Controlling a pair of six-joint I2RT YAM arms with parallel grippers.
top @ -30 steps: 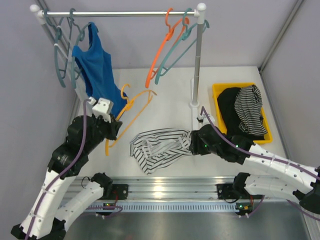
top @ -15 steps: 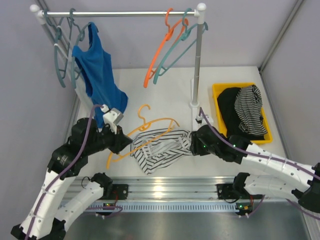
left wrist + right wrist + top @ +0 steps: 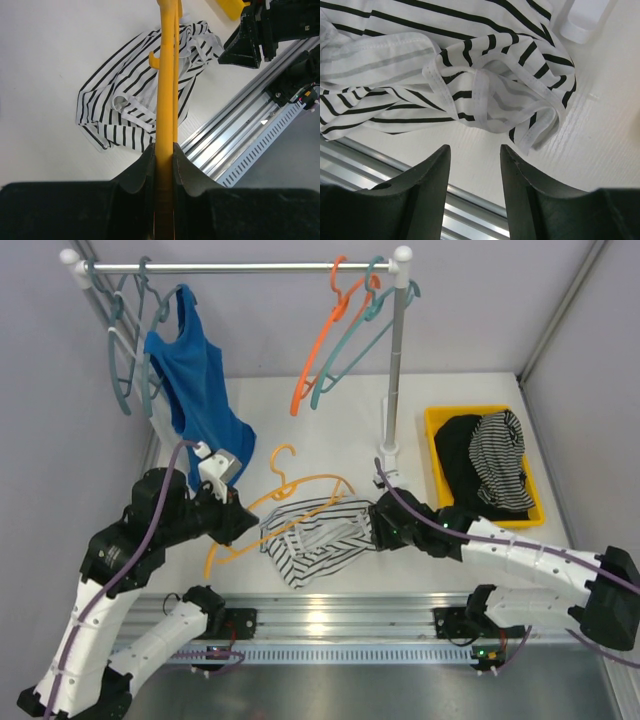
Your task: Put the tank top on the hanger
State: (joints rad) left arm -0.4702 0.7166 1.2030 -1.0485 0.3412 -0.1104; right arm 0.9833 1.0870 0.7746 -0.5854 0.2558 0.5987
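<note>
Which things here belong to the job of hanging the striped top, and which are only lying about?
Job: tank top, amber hanger, left pincer shut on the hanger, right pincer open beside the top.
Lying about: blue top, orange hanger, teal hangers, yellow bin with dark clothes, rack.

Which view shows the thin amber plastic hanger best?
Top external: the thin amber plastic hanger shows nearly whole, hook included, over the black-striped white tank top. Left wrist sees it edge-on, clamped in the left claw. Right wrist shows only the top, no hanger.
</note>
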